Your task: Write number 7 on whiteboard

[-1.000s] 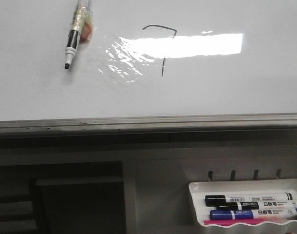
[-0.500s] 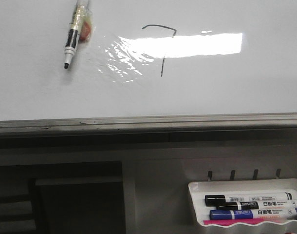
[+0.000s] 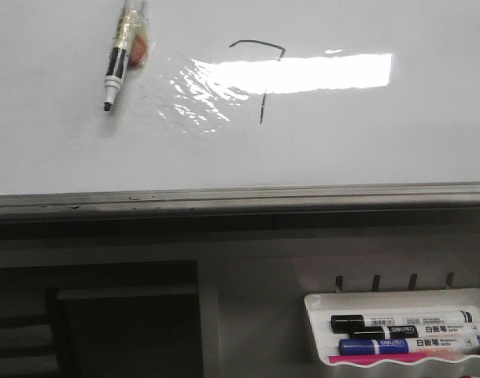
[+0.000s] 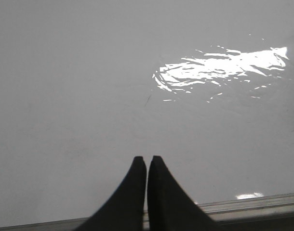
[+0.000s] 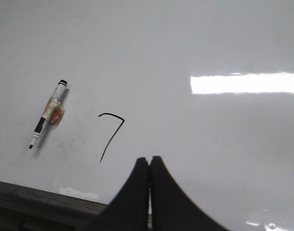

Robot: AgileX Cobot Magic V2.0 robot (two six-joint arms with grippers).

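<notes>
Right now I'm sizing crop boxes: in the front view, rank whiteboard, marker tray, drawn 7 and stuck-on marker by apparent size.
1. whiteboard
2. marker tray, nearer the camera
3. stuck-on marker and the 7: similar length, too close to rank

A white tray [image 3: 323, 303] sits at the lower right of the front view, and everything else is placed from it; inside it lie a black-capped marker [image 3: 397, 321], a second black marker [image 3: 417, 331] just beneath, a blue marker [image 3: 409, 345] below that, and a pink strip [image 3: 397, 358] along the tray's front lip. Four small hooks [image 3: 376, 281] stand just above the tray's back rim; far up and to the left of the tray, an uncapped marker [image 3: 119, 59] with clear tape and an orange-red piece at its middle lies slanted, tip pointing down; a dark recess [image 3: 122, 315] lies level with the tray, well to its left.
</notes>
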